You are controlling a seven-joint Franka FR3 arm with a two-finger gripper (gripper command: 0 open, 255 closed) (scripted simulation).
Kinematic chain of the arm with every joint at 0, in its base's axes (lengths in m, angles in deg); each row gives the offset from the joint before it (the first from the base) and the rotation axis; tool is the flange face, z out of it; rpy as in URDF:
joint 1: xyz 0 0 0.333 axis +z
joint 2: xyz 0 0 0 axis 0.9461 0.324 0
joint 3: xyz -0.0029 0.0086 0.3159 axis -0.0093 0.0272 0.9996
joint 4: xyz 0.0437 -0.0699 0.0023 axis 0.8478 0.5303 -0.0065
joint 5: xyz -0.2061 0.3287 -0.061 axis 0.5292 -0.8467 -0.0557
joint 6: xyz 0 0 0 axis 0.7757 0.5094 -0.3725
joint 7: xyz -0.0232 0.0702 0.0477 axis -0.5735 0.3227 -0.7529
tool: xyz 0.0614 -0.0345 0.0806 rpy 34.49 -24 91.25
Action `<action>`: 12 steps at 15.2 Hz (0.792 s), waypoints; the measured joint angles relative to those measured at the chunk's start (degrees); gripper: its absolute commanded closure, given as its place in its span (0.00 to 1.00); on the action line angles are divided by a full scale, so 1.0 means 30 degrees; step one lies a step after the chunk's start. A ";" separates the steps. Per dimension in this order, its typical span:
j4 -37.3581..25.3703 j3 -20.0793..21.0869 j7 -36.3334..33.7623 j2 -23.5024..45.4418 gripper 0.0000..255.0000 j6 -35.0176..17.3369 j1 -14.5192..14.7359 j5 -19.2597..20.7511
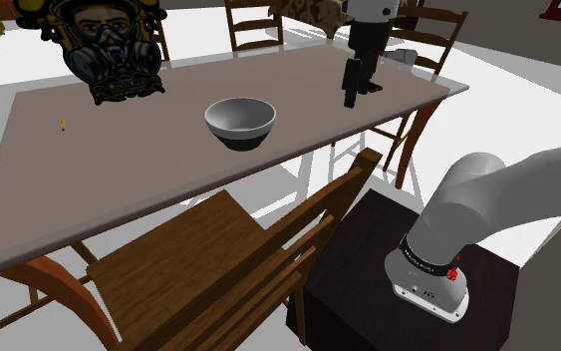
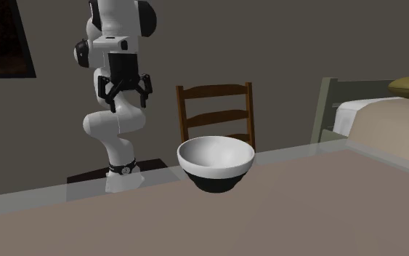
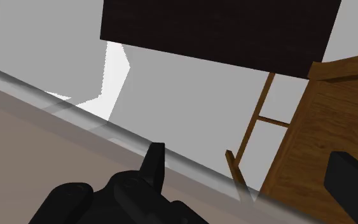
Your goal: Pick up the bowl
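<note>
A bowl (image 1: 240, 122), white inside and dark outside, stands upright near the middle of the long table (image 1: 119, 170). In the second exterior view the bowl (image 2: 216, 164) sits close to the camera. My black gripper (image 1: 352, 98) hangs above the table's edge, well off to the shoulder view's right of the bowl. It points downward and is apart from the bowl. Seen from across the table, the gripper (image 2: 127, 100) is open and holds nothing. In the wrist view the fingers (image 3: 153, 164) stand wide apart over the table's rim (image 3: 56, 105).
A gas-mask figure (image 1: 109, 45) stands at the table's far left end, with a small yellow item (image 1: 63, 124) nearby. A wooden chair (image 1: 218, 264) is tucked in beside the dark stand (image 1: 388, 289). More chairs (image 1: 258, 25) line the far side. A bed (image 2: 391, 124) lies behind.
</note>
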 measured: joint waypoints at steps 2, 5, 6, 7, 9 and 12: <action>-0.0120 0.0043 -0.0095 0.0300 0.00 -0.0229 0.0011 -0.0086; -0.0721 0.0174 -0.0476 0.1891 0.00 -0.1508 0.0033 -0.0449; -0.0987 0.0166 -0.0550 0.2463 0.00 -0.1924 0.0021 -0.0545; -0.1254 0.0194 -0.0670 0.3024 0.00 -0.2338 0.0026 -0.0664; -0.1897 0.0446 -0.1134 0.4351 0.00 -0.3280 0.0120 -0.1003; -0.3142 0.0491 -0.1424 0.6349 0.00 -0.4402 0.0116 -0.1308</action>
